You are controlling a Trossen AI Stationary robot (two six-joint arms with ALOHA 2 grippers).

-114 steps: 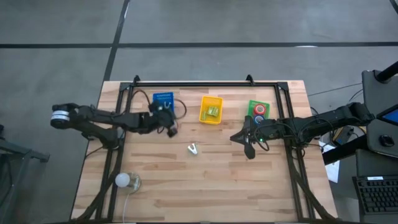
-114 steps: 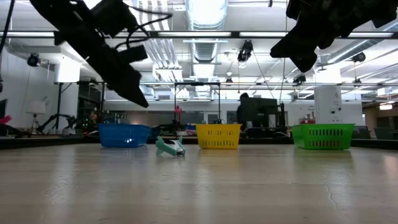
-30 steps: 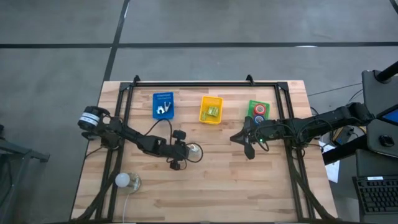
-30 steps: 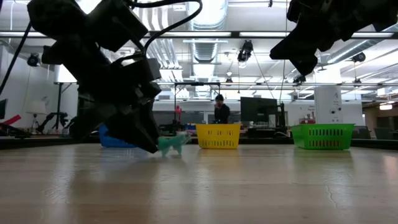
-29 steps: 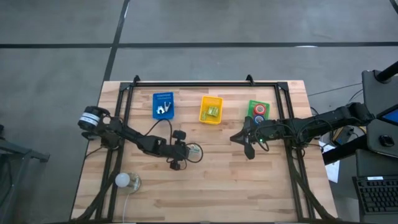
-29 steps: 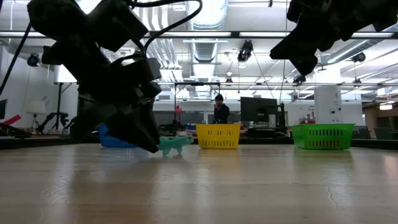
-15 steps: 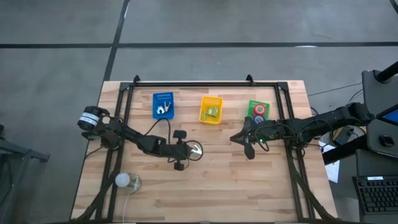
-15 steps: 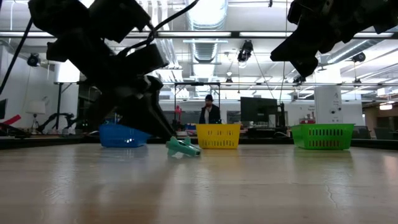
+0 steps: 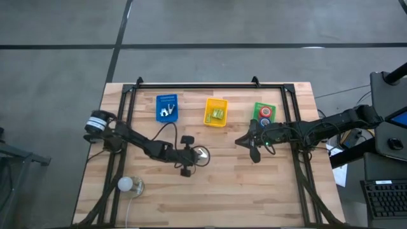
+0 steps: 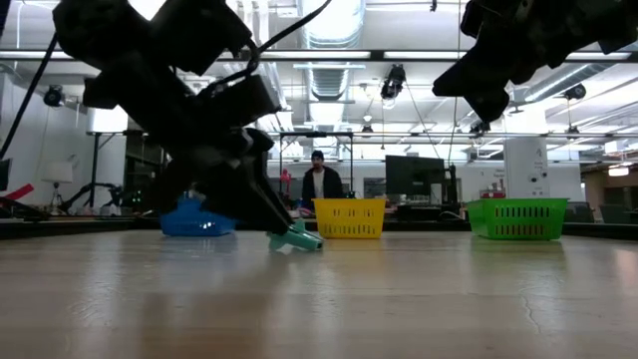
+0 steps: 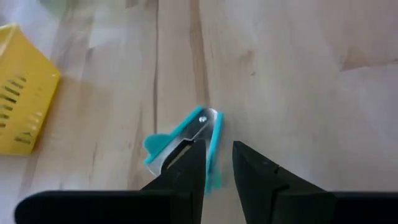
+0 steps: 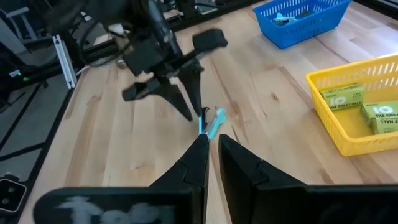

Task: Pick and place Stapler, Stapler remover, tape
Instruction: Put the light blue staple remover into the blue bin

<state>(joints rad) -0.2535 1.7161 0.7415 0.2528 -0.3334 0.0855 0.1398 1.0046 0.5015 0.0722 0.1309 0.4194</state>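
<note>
Teal stapler remover (image 11: 186,140) lies flat on our desk (image 9: 241,184); our left end effector (image 11: 216,163), narrowly parted, may nudge it aside unless centred.

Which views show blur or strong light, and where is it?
Low view: bright ceiling lights leave both arms as dark silhouettes, and the near table looks soft. Left wrist view: the yellow bin is blurred, while the teal staple remover is fairly sharp.
</note>
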